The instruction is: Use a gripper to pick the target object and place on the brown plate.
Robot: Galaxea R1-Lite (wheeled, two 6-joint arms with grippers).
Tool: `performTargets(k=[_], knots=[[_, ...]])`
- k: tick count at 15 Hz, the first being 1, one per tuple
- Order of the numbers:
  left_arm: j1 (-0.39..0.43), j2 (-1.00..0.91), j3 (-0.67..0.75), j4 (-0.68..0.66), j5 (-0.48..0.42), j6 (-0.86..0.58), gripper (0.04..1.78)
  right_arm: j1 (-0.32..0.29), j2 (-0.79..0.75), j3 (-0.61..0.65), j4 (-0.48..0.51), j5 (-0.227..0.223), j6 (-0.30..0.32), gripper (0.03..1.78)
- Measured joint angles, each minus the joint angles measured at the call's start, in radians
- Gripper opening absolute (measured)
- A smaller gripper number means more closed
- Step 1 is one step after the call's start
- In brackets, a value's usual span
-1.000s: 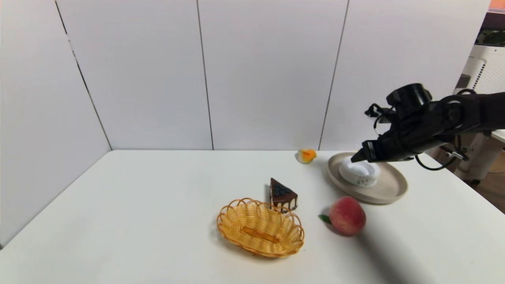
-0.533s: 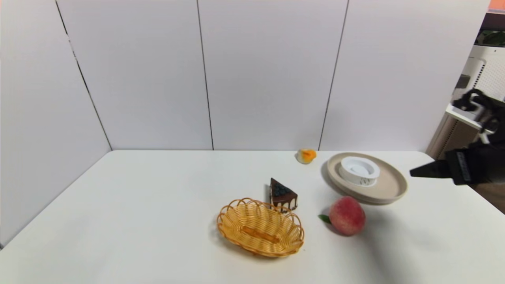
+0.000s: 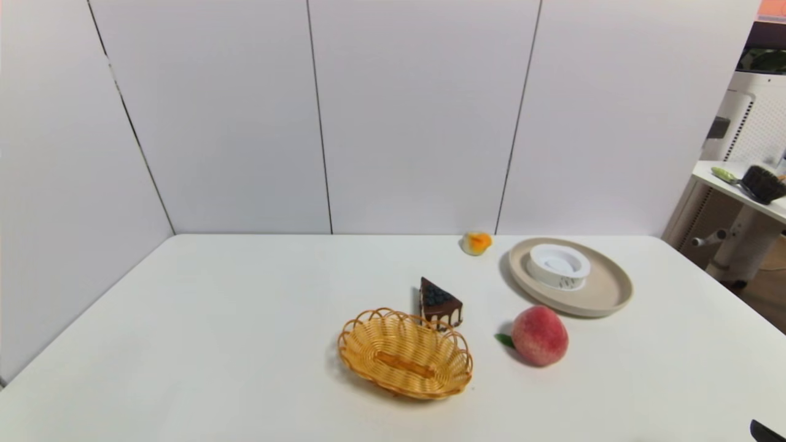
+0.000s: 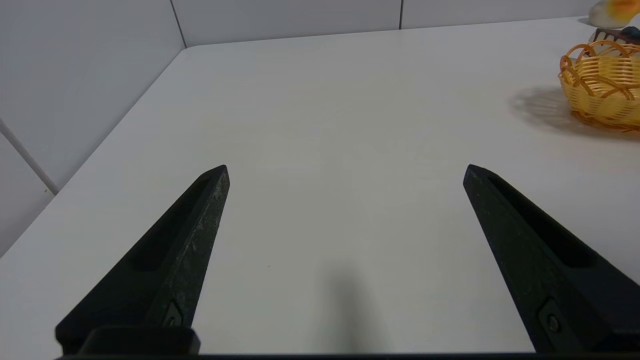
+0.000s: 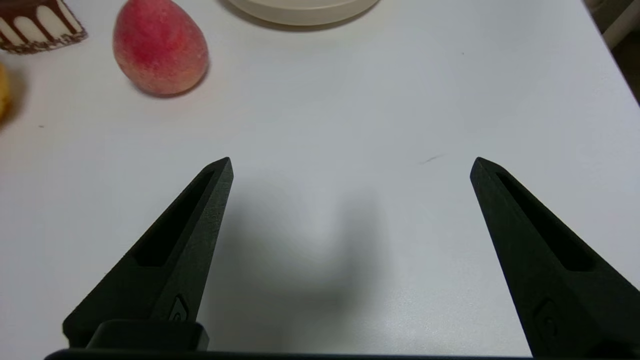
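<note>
The white ring-shaped dish (image 3: 559, 266) sits inside the brown plate (image 3: 605, 294) at the table's far right. The plate's near rim shows in the right wrist view (image 5: 300, 12). My right gripper (image 5: 350, 165) is open and empty, low over bare table near the front right corner; only a fingertip (image 3: 767, 431) shows in the head view. My left gripper (image 4: 345, 172) is open and empty over bare table at the front left, out of the head view.
A peach (image 3: 540, 336) lies in front of the plate. A chocolate cake slice (image 3: 439, 302), a woven yellow basket (image 3: 405, 354) and a small orange-white object (image 3: 476, 242) sit mid-table. White walls stand behind and to the left. A side table (image 3: 743, 190) stands beyond the right edge.
My right arm has drawn back from over the plate to the front right corner, almost leaving the head view. The white dish stays on the plate.
</note>
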Motion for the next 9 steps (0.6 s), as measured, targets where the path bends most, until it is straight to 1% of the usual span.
performTargets(k=[1, 2, 3, 5, 7, 9], knots=[[0.0, 0.0, 0.0, 0.0, 0.0, 0.0, 1.69, 0.0, -0.09, 0.086, -0.096, -0.01, -0.021, 1.65], [0.0, 0.0, 0.0, 0.0, 0.0, 0.0, 1.69, 0.004, -0.166, 0.139, -0.161, -0.018, -0.04, 1.66], [0.0, 0.0, 0.0, 0.0, 0.0, 0.0, 1.69, 0.013, -0.238, 0.171, -0.176, -0.014, -0.052, 1.67], [0.0, 0.0, 0.0, 0.0, 0.0, 0.0, 1.69, 0.026, -0.38, 0.203, -0.11, 0.02, -0.061, 1.68], [0.0, 0.0, 0.0, 0.0, 0.0, 0.0, 1.69, 0.034, -0.468, 0.216, -0.062, 0.049, -0.058, 1.68], [0.0, 0.0, 0.0, 0.0, 0.0, 0.0, 1.69, 0.038, -0.507, 0.219, -0.052, 0.049, -0.036, 1.69]])
